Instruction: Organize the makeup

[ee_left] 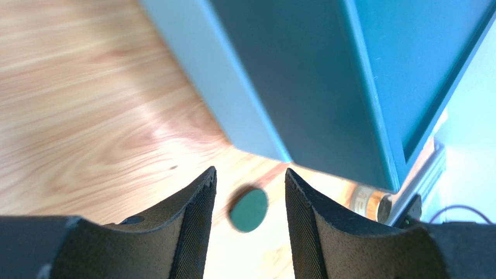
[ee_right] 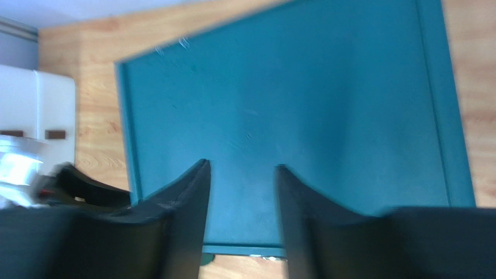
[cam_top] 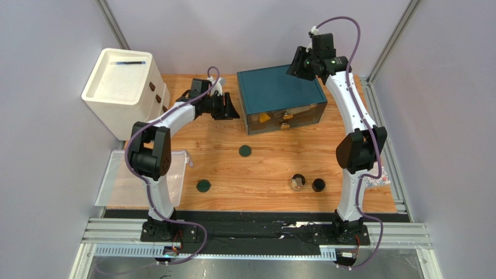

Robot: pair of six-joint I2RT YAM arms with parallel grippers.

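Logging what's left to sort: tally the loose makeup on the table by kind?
flat dark-green discs: 2
round dark jars: 2
Total: 4
Items inside the teal box show through its clear front but can't be counted.

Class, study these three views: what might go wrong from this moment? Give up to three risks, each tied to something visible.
1. The left gripper hangs open close beside the teal box; a sideways swing might shove it.
2. The green discs lie flat on the table; fingers may slip off them.
3. The two jars stand close together; grasping one might knock the other.
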